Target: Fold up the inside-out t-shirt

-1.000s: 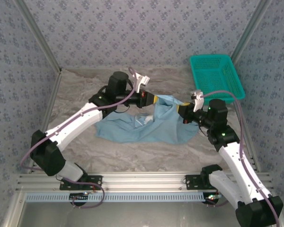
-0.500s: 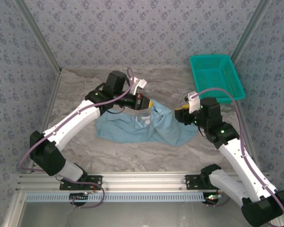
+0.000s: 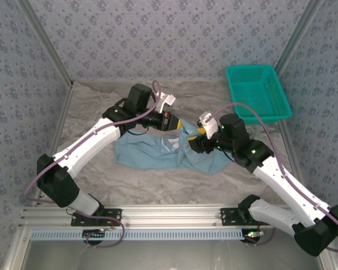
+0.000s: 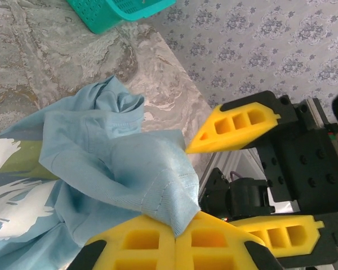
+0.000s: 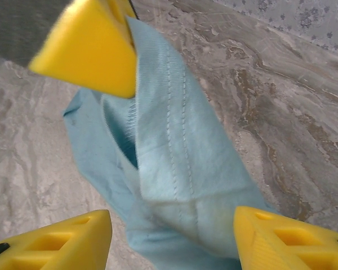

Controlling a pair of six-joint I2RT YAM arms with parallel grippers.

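Top view: soft light-blue cotton t-shirt [image 3: 152, 154] lay crumpled on grey marble-patterned tabletop [image 3: 90, 107], mid-table, between the two arms. Its right-hand part was lifted off the surface. Left gripper [image 3: 180, 121] was at the raised edge. Right gripper [image 3: 198, 135] was just beside it, over the shirt. Teal plastic mesh basket [image 3: 258, 90] sat at far right corner, well apart from the cloth.

Left wrist view: left yellow fingers [image 4: 141, 247] were pressed together on a hemmed fold of the shirt, which stood up from the pinch. White and olive print showed at lower left. Right claw faced it with its jaws spread, close to the fold but off the cloth.

Right wrist view: right fingers [image 5: 56, 239] were set wide apart with nothing clamped. A stitched band of the shirt hung between them from a left finger above.
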